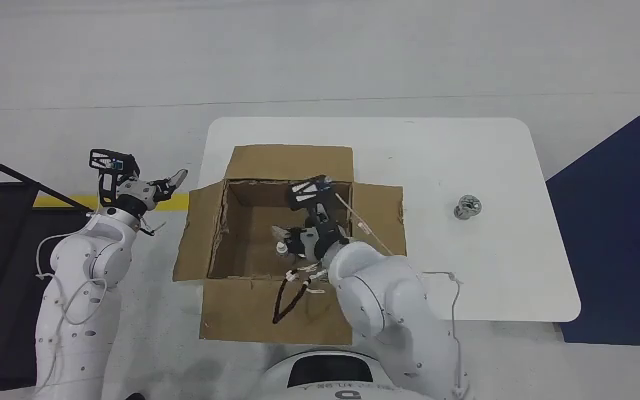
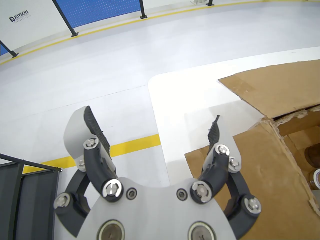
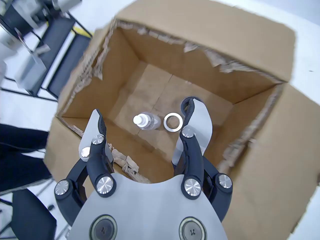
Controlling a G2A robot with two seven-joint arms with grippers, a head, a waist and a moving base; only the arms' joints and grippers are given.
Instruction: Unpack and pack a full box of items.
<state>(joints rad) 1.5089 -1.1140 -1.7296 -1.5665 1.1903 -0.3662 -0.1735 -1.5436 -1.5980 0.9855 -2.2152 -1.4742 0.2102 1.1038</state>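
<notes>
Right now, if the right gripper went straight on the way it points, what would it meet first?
Probably the clear bottle on the cardboard box floor, in line with the open right gripper; depth is unclear.

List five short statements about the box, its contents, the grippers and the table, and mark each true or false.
1. The box has its flaps open. True.
2. The right gripper holds the bottle. False: it is open and empty above the box, and the bottle sits on the box floor.
3. A white ring lies beside the bottle. True.
4. The left gripper is shut. False: it is open, near the table's corner.
5. The box is the one thing on the table. False: a small metal object sits apart from the box.
</notes>
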